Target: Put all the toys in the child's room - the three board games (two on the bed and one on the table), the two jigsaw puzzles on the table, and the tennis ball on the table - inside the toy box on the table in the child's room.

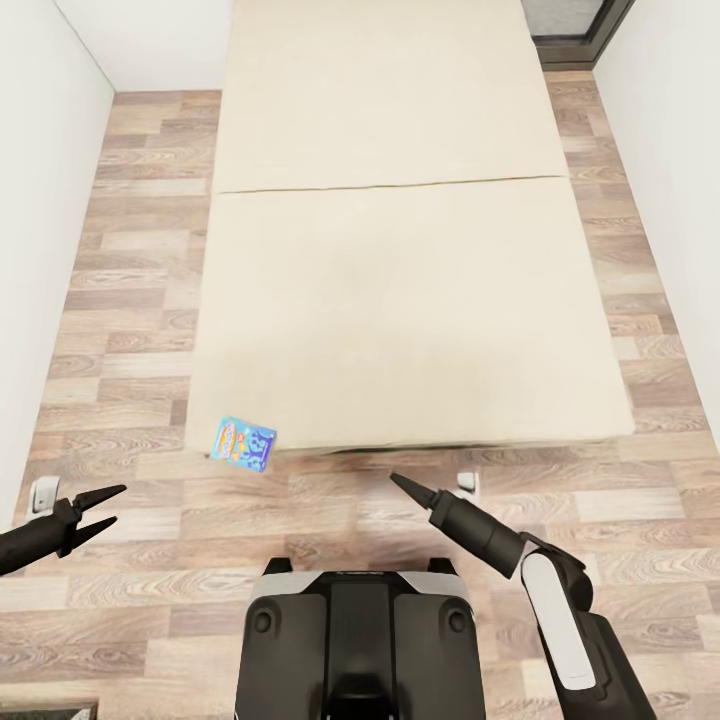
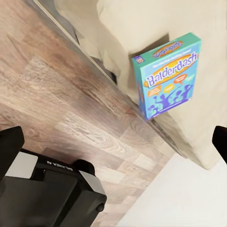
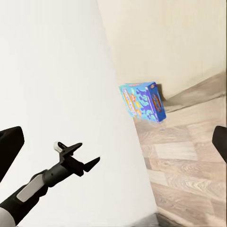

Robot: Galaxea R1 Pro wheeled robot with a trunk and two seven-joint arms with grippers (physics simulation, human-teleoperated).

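Left pincer [image 1: 108,506] agape, empty.

left gripper [image 1: 108,506]: fingers spread, low | right gripper [image 1: 398,482]: fingers spread, extended forward

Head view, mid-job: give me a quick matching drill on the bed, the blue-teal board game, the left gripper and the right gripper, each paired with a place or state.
Things:
1. bed
2. blue-teal board game
3. left gripper
4. right gripper

Place or state:
A. fingers spread apart, low at the picture's left edge, over the wood floor
B. at the near corner of the mattress, on the robot's left
C. fingers spread apart, seen edge-on, aimed toward the bed's near edge
D. plain beige top, with a seam running across it

Pairs: 1-D, 2-B, 3-A, 4-C
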